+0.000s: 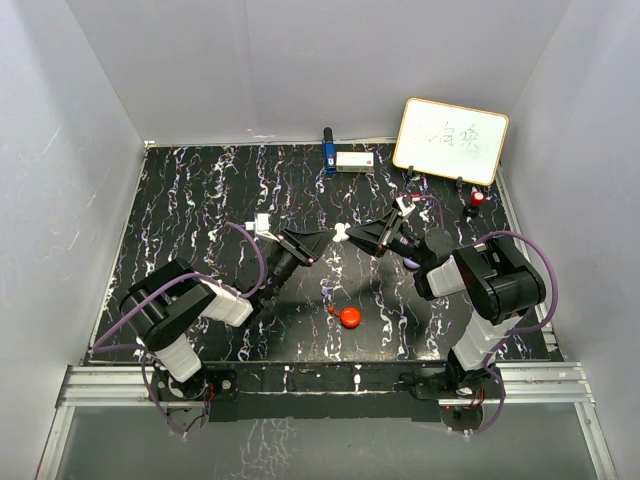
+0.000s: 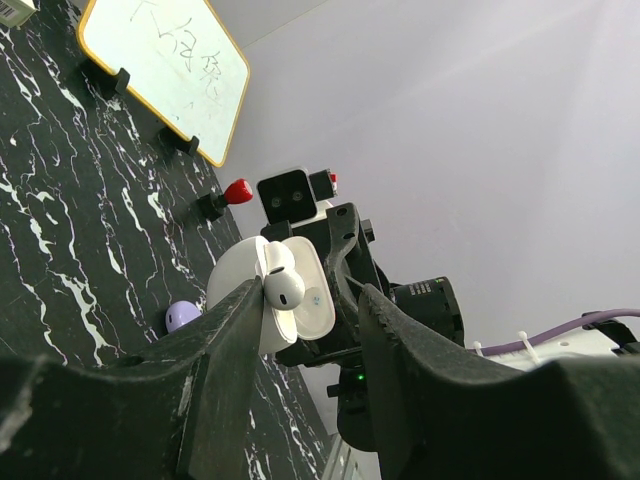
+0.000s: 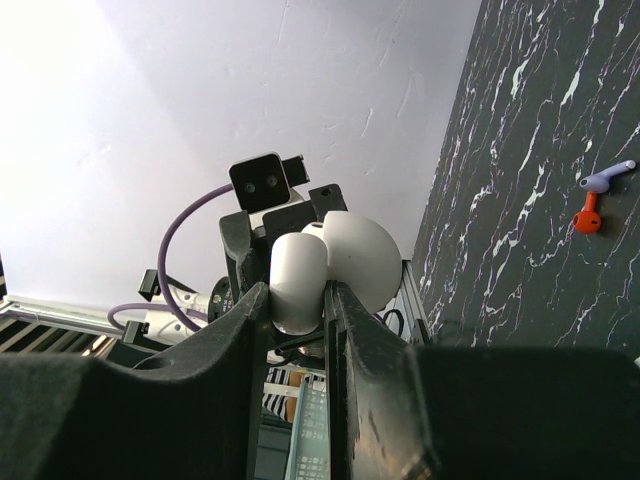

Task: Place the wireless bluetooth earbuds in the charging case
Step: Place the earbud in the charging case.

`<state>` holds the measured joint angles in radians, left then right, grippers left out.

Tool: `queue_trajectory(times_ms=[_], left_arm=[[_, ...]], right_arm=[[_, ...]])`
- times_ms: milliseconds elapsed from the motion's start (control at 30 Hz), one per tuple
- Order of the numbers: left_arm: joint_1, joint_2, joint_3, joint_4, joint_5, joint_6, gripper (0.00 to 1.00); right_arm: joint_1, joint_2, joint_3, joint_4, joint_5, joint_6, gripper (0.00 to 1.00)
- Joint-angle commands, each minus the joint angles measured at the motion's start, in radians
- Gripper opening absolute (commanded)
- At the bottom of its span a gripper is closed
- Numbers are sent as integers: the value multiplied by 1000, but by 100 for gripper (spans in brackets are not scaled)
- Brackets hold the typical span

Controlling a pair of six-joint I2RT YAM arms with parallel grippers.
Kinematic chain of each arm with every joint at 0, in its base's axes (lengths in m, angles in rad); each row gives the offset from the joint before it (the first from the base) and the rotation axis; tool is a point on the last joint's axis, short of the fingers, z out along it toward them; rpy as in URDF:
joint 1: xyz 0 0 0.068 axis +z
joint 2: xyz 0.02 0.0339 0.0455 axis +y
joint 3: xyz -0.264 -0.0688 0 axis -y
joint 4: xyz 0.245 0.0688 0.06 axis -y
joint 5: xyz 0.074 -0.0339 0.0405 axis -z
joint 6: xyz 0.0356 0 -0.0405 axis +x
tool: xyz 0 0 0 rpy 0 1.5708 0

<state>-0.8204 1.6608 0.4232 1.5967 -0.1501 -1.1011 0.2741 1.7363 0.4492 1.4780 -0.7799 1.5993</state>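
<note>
**White earbud (image 2: 285, 288) at the open charging case (image 3: 300, 275)**

We see this earbud at the mouth of the case, raised above the table (image 1: 200, 200) between the 2 arms. The right gripper (image 1: 362, 238) pinches the case body tight, its lid (image 3: 362, 255) swung open. The left gripper (image 1: 312, 244) has its fingers partly spread. The earbud lies against 1 fingertip (image 2: 245, 305) with a gap to the other, so we cannot tell whether it is gripped. On the table, 1 red earbud (image 1: 332, 311) sits just beside a round red pod (image 1: 350, 318).
</note>
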Motion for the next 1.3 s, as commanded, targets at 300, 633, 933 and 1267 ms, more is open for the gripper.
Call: queue_trajectory(times_ms=[300, 633, 933, 1267], left_arm=[[-1, -16, -11, 168, -2, -10, 42], [-3, -18, -21, 171, 0, -14, 42], [-3, -15, -27, 174, -1, -21, 42], [-5, -14, -36, 168, 7, -32, 42]], right_arm=[[1, 36, 55, 337, 21, 8, 0], [0, 49, 64, 337, 25, 11, 0], [-1, 52, 71, 337, 25, 13, 0], [-3, 55, 75, 337, 25, 13, 0]])
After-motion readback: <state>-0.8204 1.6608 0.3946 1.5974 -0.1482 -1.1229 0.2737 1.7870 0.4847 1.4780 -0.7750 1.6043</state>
